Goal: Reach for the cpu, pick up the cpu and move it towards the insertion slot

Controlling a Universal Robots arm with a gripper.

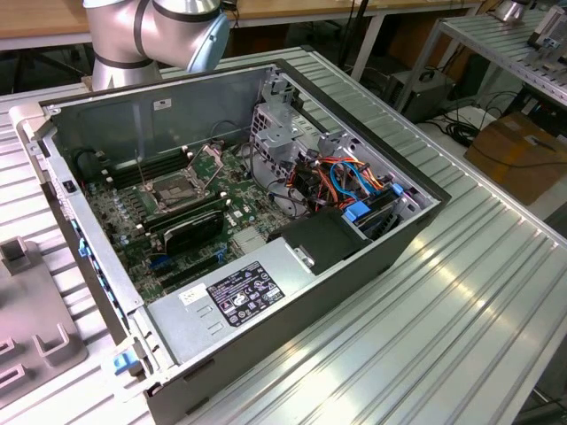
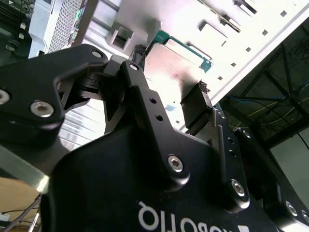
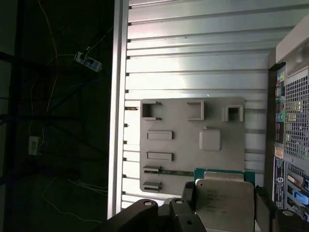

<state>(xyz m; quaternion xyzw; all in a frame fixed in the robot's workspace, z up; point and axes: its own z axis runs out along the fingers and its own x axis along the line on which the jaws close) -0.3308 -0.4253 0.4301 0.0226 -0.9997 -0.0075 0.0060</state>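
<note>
Gripped the cpu (image 3: pixel 224 198) by opposite edges in the clenched end effector (image 2: pixel 170 71), over the grey fixture plate (image 3: pixel 190 145). Probably called for level carriage, even squeeze, untouched underside.

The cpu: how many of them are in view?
1. The cpu is held in the gripper, seen in both wrist views; others may be hidden inside the computer case.

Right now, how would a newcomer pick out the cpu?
Find the black gripper over the grey fixture plate. The cpu is the thin square clamped between its fingers. Its pale metal face and green edge set it apart from the plate's grey blocks.
</note>
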